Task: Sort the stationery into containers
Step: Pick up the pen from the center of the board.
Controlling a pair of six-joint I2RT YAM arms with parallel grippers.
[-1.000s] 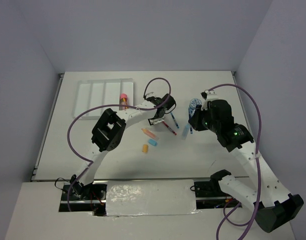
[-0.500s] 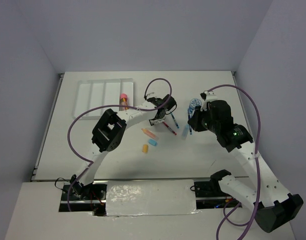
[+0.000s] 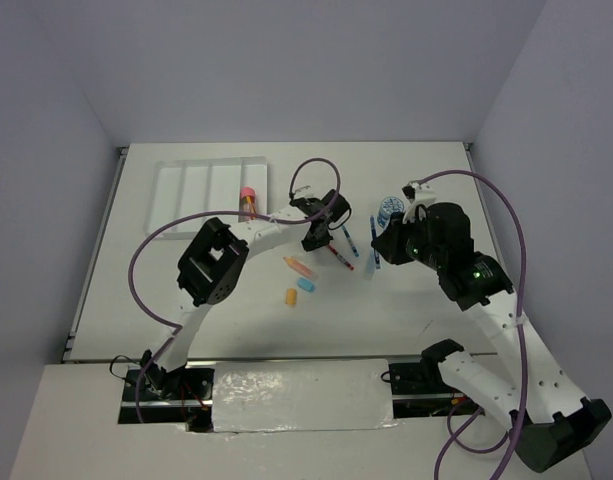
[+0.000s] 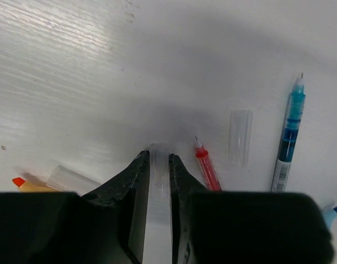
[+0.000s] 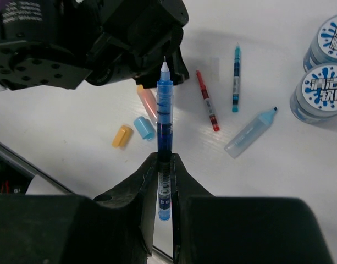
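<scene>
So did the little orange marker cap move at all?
No. The orange marker cap sits at the same spot, just as far from the white tray as before.

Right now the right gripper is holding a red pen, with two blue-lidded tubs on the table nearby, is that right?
No. The right gripper holds a blue pen, not a red one; the red pen lies on the table. The right wrist view shows it. The two blue-lidded tubs are nearby on the table.
</scene>
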